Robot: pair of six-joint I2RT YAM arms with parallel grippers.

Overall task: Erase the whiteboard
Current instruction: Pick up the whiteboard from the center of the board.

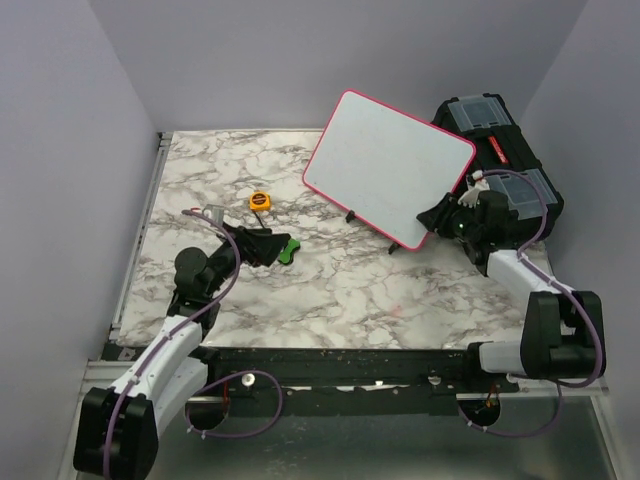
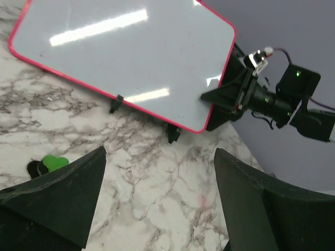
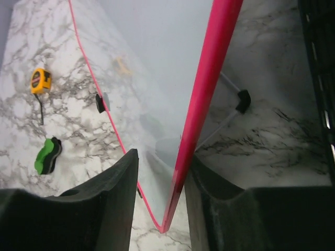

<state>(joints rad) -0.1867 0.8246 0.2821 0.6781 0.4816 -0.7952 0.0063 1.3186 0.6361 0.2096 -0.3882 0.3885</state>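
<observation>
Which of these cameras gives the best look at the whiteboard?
Top external: the whole whiteboard shows, all four corners. Left wrist shows most of its face, the top cut off. Right wrist sees it nearly edge-on, its pink rim between the right gripper's fingers.

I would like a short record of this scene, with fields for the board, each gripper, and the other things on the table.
board: whiteboard, propped tilted, no writing visible on its face
right gripper: closing on the whiteboard's pink rim, near a corner
left gripper: open, empty
eraser: green eraser, lying beside the left gripper
others: yellow tape measure; black toolbox behind the board
</observation>
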